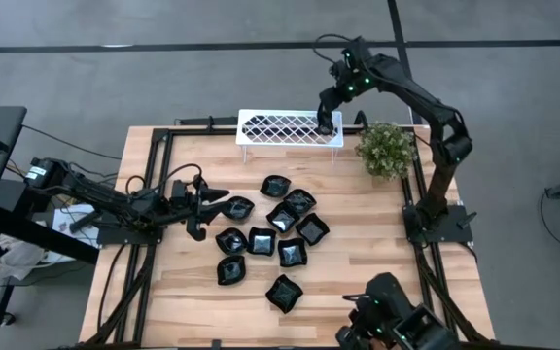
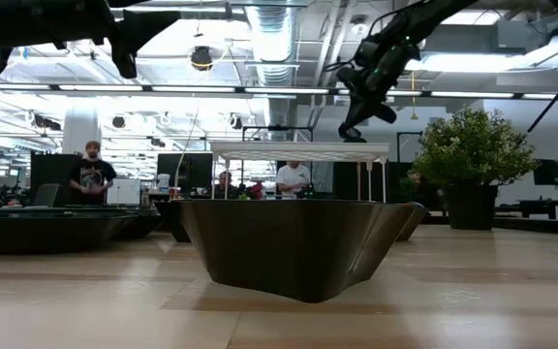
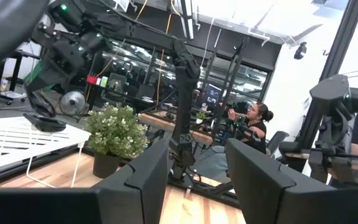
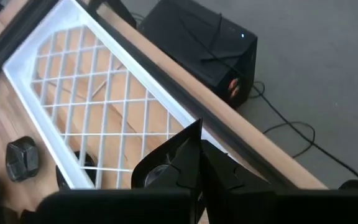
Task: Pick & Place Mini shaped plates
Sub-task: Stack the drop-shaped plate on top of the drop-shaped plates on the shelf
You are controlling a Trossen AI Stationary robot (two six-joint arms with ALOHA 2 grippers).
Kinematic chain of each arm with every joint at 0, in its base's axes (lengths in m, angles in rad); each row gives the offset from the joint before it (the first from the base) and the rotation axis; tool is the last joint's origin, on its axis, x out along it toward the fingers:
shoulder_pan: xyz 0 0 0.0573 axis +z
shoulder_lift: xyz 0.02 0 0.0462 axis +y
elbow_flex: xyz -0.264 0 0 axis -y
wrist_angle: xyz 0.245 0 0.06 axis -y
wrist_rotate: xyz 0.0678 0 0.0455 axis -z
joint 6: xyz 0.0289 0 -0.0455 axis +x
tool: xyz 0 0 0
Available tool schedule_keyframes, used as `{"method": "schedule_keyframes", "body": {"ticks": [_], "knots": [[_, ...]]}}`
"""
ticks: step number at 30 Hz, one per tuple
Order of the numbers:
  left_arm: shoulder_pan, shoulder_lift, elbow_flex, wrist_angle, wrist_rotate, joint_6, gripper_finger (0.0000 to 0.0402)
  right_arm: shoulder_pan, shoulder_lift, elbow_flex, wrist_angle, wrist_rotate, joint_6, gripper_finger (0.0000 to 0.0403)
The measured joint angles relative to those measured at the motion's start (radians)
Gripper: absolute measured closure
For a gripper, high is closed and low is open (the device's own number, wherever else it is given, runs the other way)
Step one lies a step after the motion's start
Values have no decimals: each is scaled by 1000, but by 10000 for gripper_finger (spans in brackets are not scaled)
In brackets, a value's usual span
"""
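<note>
Several mini shaped plates [image 1: 282,233], glossy and black, lie on their bases in a loose cluster at the middle of the wooden table. One more plate [image 4: 161,169] hangs in my right gripper [image 1: 327,124], which is shut on it just above the right end of the white lattice tray [image 1: 285,128]. The tray stands on thin legs at the table's far edge. My left gripper [image 1: 212,201] is open at the cluster's left side, raised above the table and pointing about level toward the table's right; nothing is between its fingers [image 3: 142,180]. My right gripper pinches the plate's rim [image 4: 188,155] between its two fingers. They come slanting down from the table's right and far side. The plate [image 3: 45,122] sits roughly level under the fingertips, lifted clear, a little above the tray's lattice [image 3: 17,140].
A small green potted plant [image 1: 387,149] stands right of the tray, close to my right arm. Black frame rails [image 1: 154,185] run along the table's edges. A black box [image 4: 197,37] sits on the floor beyond the far edge. People [image 2: 92,174] are in the room behind.
</note>
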Motion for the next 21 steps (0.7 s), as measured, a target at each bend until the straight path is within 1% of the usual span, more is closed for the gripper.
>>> {"method": "schedule_keyframes", "body": {"ticks": [15,18,21], "knots": [[0,0,0,1,0,0,238,13,5,2,-76,-7,-3,403],[0,0,0,1,0,0,238,20,5,2,-76,5,-2,398],[0,0,0,1,0,-1,238,32,5,2,-75,38,-2,390]]}}
